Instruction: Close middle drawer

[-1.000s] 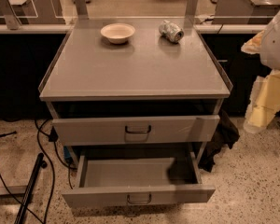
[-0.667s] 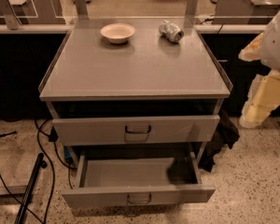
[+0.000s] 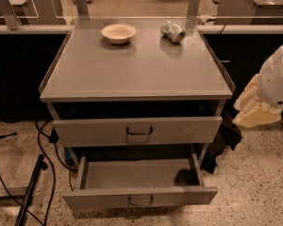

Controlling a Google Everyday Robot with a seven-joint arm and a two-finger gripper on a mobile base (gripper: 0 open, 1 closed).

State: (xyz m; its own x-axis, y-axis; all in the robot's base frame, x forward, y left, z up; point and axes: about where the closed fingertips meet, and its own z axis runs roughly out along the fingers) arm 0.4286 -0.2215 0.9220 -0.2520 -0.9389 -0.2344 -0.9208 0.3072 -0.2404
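The middle drawer (image 3: 139, 199) is a wide, shallow grey drawer with a low front panel and a small loop handle (image 3: 140, 201). It is pulled far out below the taller-fronted top drawer (image 3: 137, 131), and its inside is empty. The top drawer stands slightly out from the cabinet. My gripper (image 3: 255, 109) is a cream-coloured piece below the white arm housing (image 3: 279, 76) at the right edge. It hangs beside the cabinet's right side at about the top drawer's height, apart from both drawers. The lowest drawer is out of view.
A pale bowl (image 3: 119, 32) and a crumpled can (image 3: 172, 31) lie at the back of the cabinet top (image 3: 137, 69). Cables (image 3: 42, 149) and a dark pole (image 3: 30, 187) lie on the floor at the left. A dark cloth (image 3: 225, 140) hangs by the cabinet's right leg.
The arm at the right edge has shifted a little to the left and lower. The drawers, bowl and can have not moved.
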